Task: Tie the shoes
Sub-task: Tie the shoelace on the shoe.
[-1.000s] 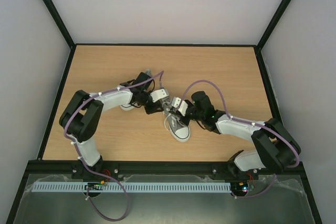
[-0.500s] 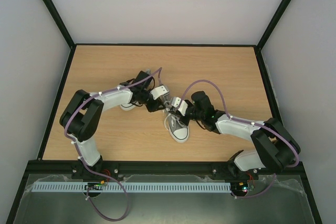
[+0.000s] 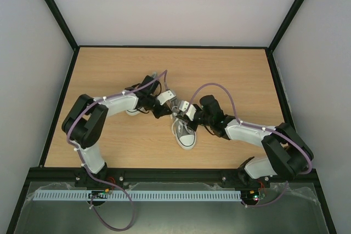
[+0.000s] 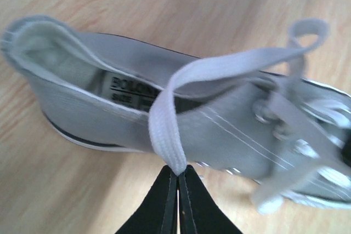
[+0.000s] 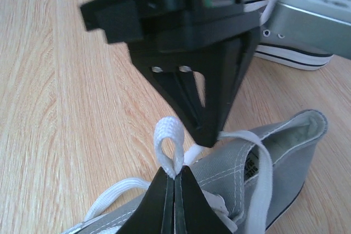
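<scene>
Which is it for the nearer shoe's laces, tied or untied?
Untied: no bow shows; left fingers pinch one loose lace strand, right fingers pinch a loop.

The left gripper (image 4: 176,171), its black jaws pressed together, pinches a flat white lace (image 4: 164,130) at the side of a grey canvas sneaker (image 4: 219,135) lying on a wooden table (image 4: 66,190). The lace runs up across the shoe's open collar toward the metal eyelets (image 4: 266,116); a second lace loop (image 4: 307,31) stands above them
</scene>
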Robot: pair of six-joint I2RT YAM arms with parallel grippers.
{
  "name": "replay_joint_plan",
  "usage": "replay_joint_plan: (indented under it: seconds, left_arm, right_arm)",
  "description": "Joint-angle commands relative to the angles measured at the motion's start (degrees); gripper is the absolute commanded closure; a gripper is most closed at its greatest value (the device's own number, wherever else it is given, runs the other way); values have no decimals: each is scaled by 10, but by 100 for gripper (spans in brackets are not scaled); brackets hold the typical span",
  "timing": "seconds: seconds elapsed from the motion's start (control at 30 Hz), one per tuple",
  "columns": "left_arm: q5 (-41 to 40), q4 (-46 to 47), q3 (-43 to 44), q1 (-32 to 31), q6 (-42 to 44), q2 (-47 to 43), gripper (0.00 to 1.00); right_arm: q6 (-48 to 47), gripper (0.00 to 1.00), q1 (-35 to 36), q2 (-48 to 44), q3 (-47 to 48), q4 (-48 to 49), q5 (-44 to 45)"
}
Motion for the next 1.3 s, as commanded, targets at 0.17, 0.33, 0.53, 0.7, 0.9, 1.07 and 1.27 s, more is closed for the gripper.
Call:
replay_joint_plan:
  seconds: [0.17,0.33,0.53,0.7,0.9,1.07,1.27]
  left_arm:
    - [64,-153,-61,-14,169,-129,98]
    - [113,-229,-20,-22,265,-138,98]
    - [141,-281,18,-33,329,-126,98]
    - [167,-273,12,-68,321,-134,98]
    - [187,-165,6,-116,207,-130,98]
    - [196,-87,11,-117,110,-100,98]
    - [155,-30,-22,-117,89,-99,96]
  right_arm:
    - [36,99,4,-5,-7,35,-12]
    - [49,99,4,-5,-6,29,-3]
    - [66,99,4,-18,-7,32,10]
    - [72,99,4,-28,-7,27,7]
    - [77,99,4,-30,13,-7,9]
    - [78,99,4,-30,7,-5,14]
    - [81,99,4,-31,5,0,12]
